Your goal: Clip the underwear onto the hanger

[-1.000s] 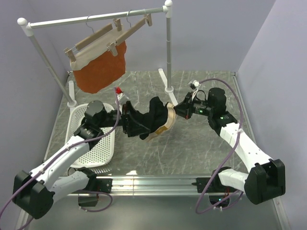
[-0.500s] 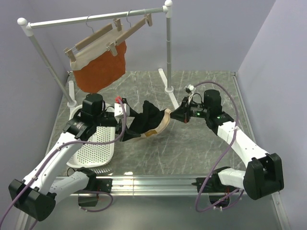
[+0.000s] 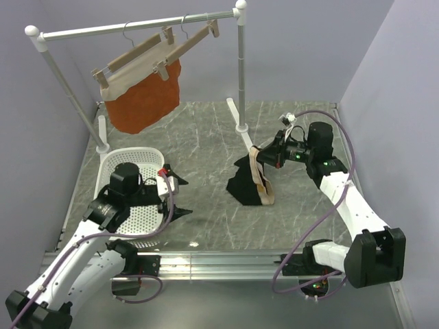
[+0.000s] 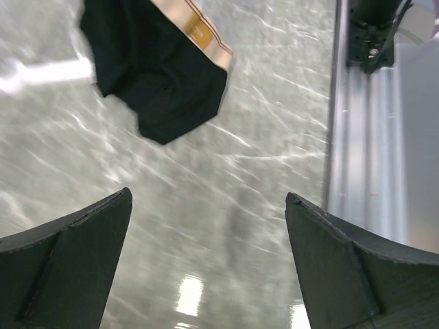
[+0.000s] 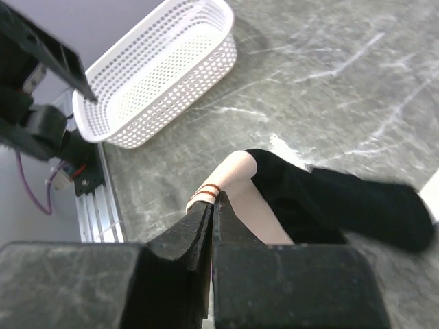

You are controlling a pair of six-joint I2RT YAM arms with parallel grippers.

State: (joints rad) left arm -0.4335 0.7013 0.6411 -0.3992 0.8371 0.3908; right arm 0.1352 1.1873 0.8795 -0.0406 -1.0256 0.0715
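The black underwear (image 3: 245,184) with a tan waistband (image 3: 259,175) hangs from my right gripper (image 3: 265,158), which is shut on the waistband; its lower edge rests on the table. In the right wrist view the jaws (image 5: 212,203) are pressed together on the waistband fold, with the black fabric (image 5: 329,199) beyond. My left gripper (image 3: 180,197) is open and empty, well above the table to the left of the underwear (image 4: 154,75). Its fingers (image 4: 75,253) are spread wide. The empty wooden hanger (image 3: 195,38) hangs on the rail at the back.
A twin hanger with a rust-orange garment (image 3: 144,99) hangs on the same rail (image 3: 137,27). A rack post (image 3: 241,75) stands just behind the underwear. A white perforated basket (image 3: 111,164) sits at the left, under my left arm. The arms' metal base rail (image 3: 219,260) runs along the near edge.
My left gripper let go of the underwear and drew back toward the near left. My right gripper kept hold of the underwear, and it now hangs from that gripper alone.
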